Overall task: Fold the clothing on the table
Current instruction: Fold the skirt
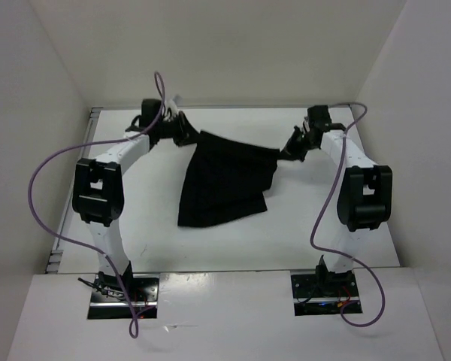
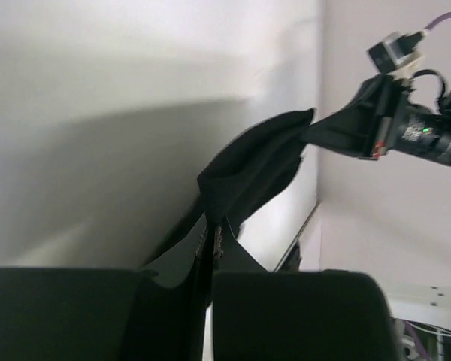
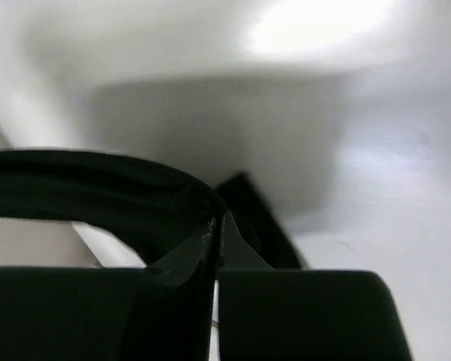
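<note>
Left tool (image 1: 188, 131) and right tool (image 1: 289, 152) clamp clothing (image 1: 222, 184)

Black clothing (image 1: 224, 184) hangs spread over white table (image 1: 301, 233).

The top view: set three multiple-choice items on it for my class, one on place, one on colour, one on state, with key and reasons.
1. Where is the clothing?
A. Flat in the near left corner.
B. Held up between the two arms over the table.
C. Draped over the back wall.
2. What colour is it?
A. White.
B. Purple.
C. Black.
3. How do the two arms' jaws stand?
A. Both open.
B. Both shut on the clothing.
C. Only the right shut.
Key: 1 B, its far corners hang from the two arms; 2 C, plain black against the white table; 3 B, each wrist view shows cloth pinched in closed jaws.
</note>
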